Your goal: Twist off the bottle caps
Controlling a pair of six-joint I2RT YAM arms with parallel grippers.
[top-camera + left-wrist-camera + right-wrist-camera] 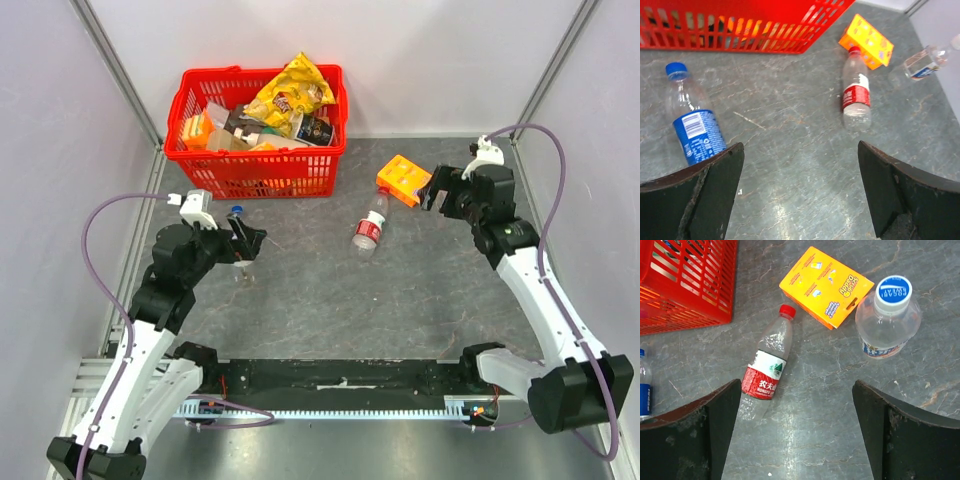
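**Both pincers wide open and empty, all three caps on**

- left gripper: jaws at full spread with nothing between them, hanging over the grey stone-look table. Just off its left finger is the clear plastic blue-labelled bottle, with its blue ribbed cap towards the red plastic basket. It's lying on its side.
- right gripper: same, full spread and empty. Ahead of it the clear red-labelled bottle lies on its side mid-table, its red cap just beside the orange cardboard box. Right of the box, the nearly plain clear bottle looks upright, with its pale cap on top.

Handling, my read: the bottles are thin-walled and look near-empty, so light. The bodies will likely dent and slip under a hard pinch, and the lying ones will roll. The caps are stiff and ribbed, so they're the best twist surface. Put one pincer on the body at the label band or shoulder, the other across the cap ribs.
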